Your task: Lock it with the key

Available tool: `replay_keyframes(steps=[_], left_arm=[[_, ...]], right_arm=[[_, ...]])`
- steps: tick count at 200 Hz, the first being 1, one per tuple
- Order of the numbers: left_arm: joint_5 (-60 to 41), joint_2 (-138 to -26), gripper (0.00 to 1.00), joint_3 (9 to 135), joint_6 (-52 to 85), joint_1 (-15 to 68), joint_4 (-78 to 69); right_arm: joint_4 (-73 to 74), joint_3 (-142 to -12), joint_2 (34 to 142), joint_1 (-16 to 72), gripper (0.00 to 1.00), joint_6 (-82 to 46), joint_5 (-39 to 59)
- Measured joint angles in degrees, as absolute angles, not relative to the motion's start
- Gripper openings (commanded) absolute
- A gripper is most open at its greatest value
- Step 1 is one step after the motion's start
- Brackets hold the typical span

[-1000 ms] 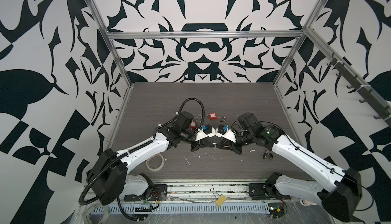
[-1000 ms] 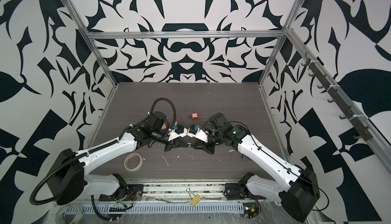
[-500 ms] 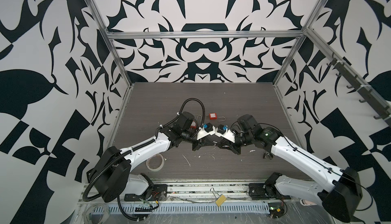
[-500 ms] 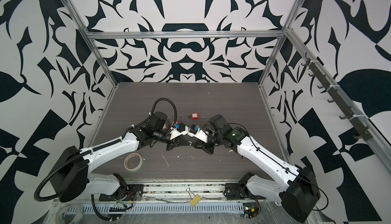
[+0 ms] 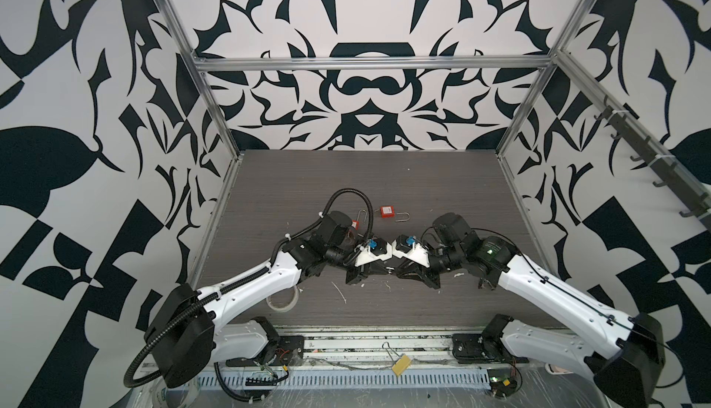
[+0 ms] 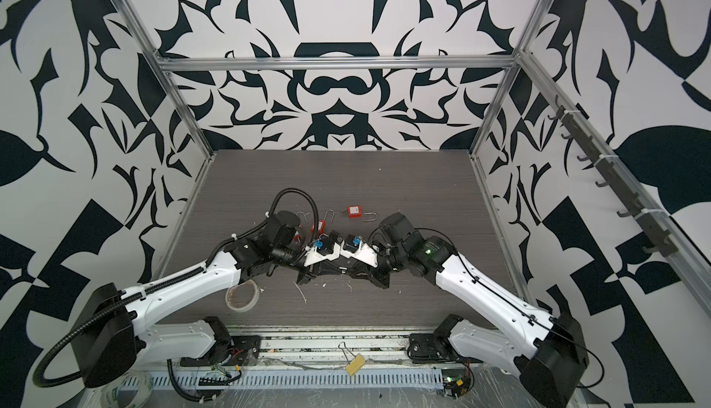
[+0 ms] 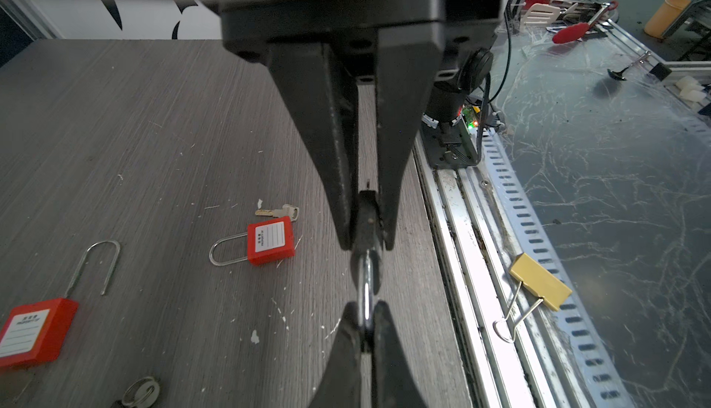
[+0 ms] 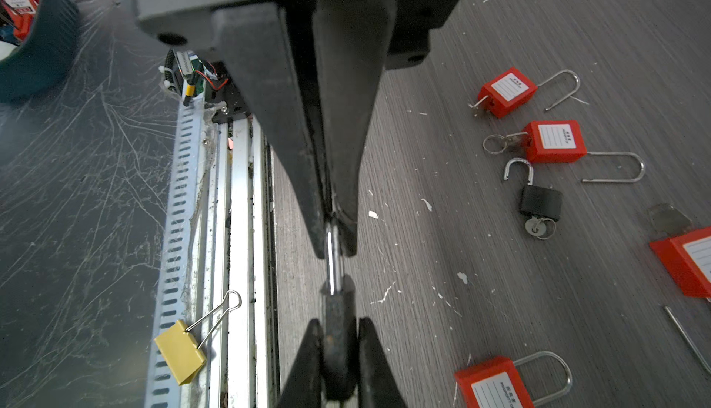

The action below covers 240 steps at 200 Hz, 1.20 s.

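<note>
My two grippers meet tip to tip low over the table's front middle in both top views. In the right wrist view my right gripper [image 8: 338,323] is shut on a small black padlock [image 8: 338,342], seen edge-on. A bright steel shackle [image 8: 332,261] runs out of it into my left gripper [image 8: 334,252]. The left wrist view shows my left gripper [image 7: 365,310] shut on that shackle [image 7: 364,283]. Beyond it, the right gripper [image 7: 367,246] holds the padlock [image 7: 367,213]. Whether the key sits in this padlock is hidden by the fingers.
Red padlocks [image 8: 506,92] [image 8: 556,142] and another black padlock [image 8: 540,202] lie open on the table behind the grippers. One red padlock [image 7: 271,240] has a loose key [image 7: 277,211] beside it. A tape roll [image 5: 282,302] lies front left. A yellow binder clip [image 7: 540,281] rests on the front rail.
Both grippers stay joined at the padlock, with only a slight shift of the arms. Neither grip has changed.
</note>
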State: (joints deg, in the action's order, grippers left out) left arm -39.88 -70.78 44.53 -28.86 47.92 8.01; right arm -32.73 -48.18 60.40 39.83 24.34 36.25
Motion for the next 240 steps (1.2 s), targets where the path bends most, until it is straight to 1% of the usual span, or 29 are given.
replay_keyframes(steps=[71, 161, 194, 226, 240], left_arm=[[-42.26, -71.11, 0.00, 44.64, -29.23, 48.07, 8.80], [-43.38, -73.21, 0.00, 44.58, -26.57, 47.11, 6.44], [-44.47, -72.73, 0.00, 44.47, -26.20, 45.25, 6.57], [-47.05, -71.31, 0.00, 44.56, -26.35, 42.63, 6.55], [-48.18, -71.24, 0.00, 44.80, -26.61, 42.26, 6.68]], right_arm=[[-35.40, -49.69, 60.84, 41.25, 0.00, 25.91, 36.18], [-34.96, -49.43, 61.56, 41.21, 0.00, 25.85, 34.22], [-34.00, -49.56, 61.52, 41.58, 0.13, 26.44, 32.95], [-30.87, -49.54, 59.02, 41.85, 0.31, 26.68, 30.79], [-29.30, -49.54, 57.10, 41.82, 0.36, 26.41, 29.69]])
